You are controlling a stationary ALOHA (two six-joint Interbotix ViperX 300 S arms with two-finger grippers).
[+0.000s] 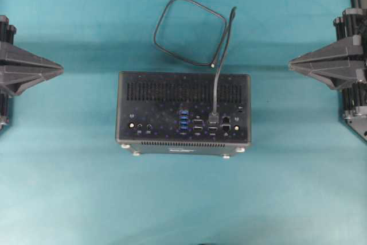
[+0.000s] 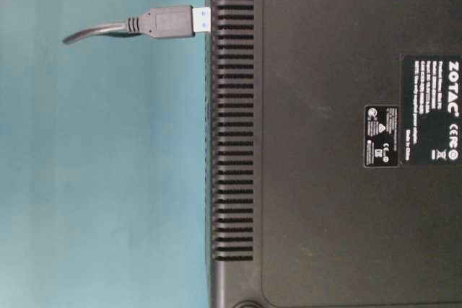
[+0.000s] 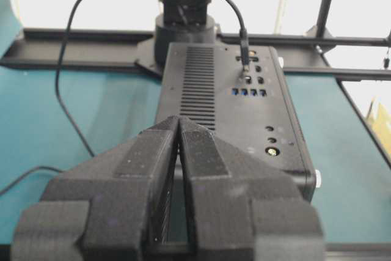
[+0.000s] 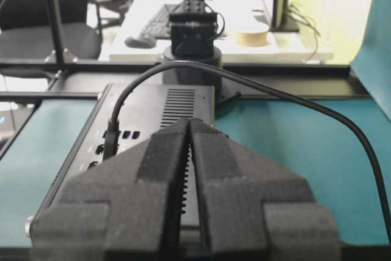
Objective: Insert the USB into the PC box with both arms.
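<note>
The PC box (image 1: 183, 113) lies in the middle of the teal table, port face up. The USB plug (image 1: 213, 117) stands in a socket just right of the blue ports (image 1: 183, 122). Its black cable (image 1: 189, 32) loops on the cloth behind the box. In the table-level view the plug (image 2: 170, 22) meets the box's edge (image 2: 231, 135), with a sliver of blue tongue showing. My left gripper (image 1: 62, 68) rests shut at the far left and my right gripper (image 1: 289, 63) shut at the far right. Both are well clear of the box and hold nothing.
Black frame rails (image 3: 91, 35) border the table behind the opposite arm's base (image 3: 183, 29). Beyond the rail, the right wrist view shows a desk with a keyboard (image 4: 156, 22) and a tape roll (image 4: 252, 33). Teal cloth lies on all sides of the box.
</note>
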